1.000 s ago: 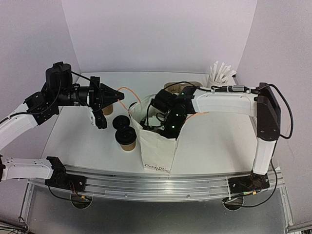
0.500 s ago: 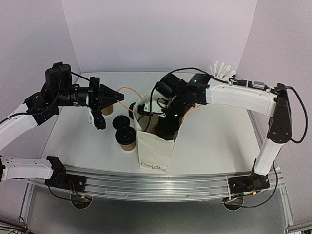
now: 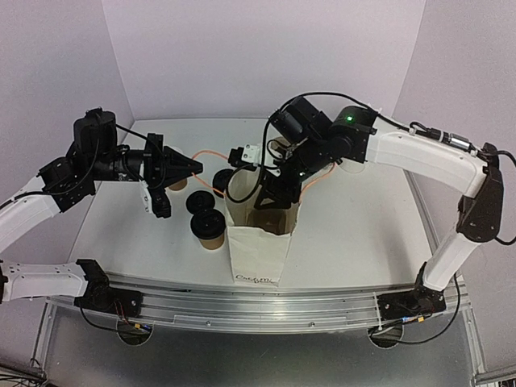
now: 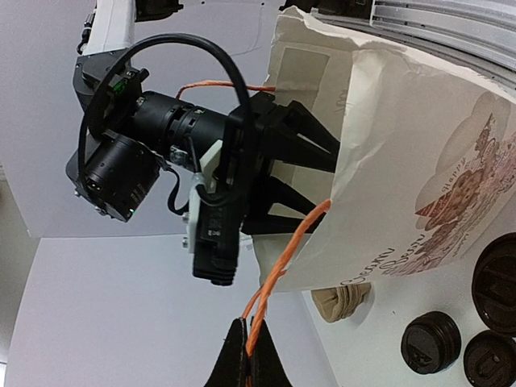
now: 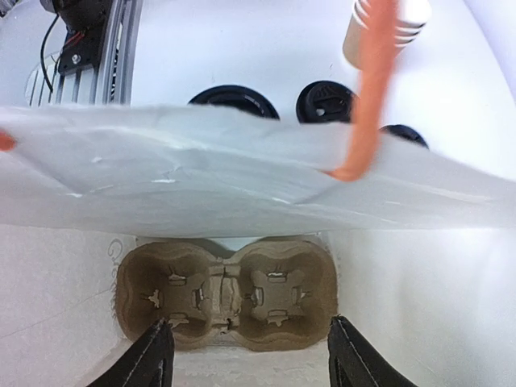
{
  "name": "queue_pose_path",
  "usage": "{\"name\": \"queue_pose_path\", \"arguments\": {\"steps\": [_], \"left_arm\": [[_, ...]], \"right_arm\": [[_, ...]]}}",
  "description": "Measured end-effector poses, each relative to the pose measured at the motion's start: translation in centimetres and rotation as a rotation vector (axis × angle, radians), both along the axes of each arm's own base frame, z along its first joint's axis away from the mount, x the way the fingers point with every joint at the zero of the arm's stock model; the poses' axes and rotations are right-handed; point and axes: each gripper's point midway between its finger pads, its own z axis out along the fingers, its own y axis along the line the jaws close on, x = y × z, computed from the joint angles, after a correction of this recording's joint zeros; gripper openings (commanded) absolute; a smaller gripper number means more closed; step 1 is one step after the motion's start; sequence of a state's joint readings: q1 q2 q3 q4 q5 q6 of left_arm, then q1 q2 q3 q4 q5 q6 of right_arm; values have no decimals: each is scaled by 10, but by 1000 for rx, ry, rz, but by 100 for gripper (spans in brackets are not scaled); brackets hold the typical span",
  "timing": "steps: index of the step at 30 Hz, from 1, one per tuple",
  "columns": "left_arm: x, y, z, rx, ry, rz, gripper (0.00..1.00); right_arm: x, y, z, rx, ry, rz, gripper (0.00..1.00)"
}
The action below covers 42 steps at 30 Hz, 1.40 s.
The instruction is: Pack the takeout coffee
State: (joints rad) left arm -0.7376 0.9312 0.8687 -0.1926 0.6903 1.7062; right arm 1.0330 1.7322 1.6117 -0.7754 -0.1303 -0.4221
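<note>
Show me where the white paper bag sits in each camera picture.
Top external: white paper bag stands open at centre.
Left wrist: the bag fills the right side, print showing.
Right wrist: the bag's wall crosses the middle, interior below.
Shared landmark: its orange handle.

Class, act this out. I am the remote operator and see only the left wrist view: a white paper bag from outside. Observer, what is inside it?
Observer: A pulp two-cup carrier lies flat on the floor of the white bag, both wells empty.
Operator: The bag hides the tips of the right pincer from me. Is it holding anything?
Observer: No. It is open and empty, poised over the carrier.
</note>
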Motion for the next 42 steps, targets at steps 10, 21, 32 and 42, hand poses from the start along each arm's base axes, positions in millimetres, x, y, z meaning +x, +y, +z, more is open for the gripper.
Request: {"name": "queue_pose_path", "arguments": {"steps": [10, 21, 32, 42], "left_arm": [[-1, 1, -1, -1, 17, 5, 27], [-2, 11, -4, 17, 70, 63, 100], [6, 39, 4, -74, 433, 325, 96], [29, 40, -64, 96, 1046, 599, 66]], "right_arm": [[10, -1, 51, 108, -108, -41, 65], [23, 1, 71, 169, -164, -108, 66], [36, 8, 86, 260, -128, -219, 74], [63, -8, 114, 366, -54, -417, 78]]}}
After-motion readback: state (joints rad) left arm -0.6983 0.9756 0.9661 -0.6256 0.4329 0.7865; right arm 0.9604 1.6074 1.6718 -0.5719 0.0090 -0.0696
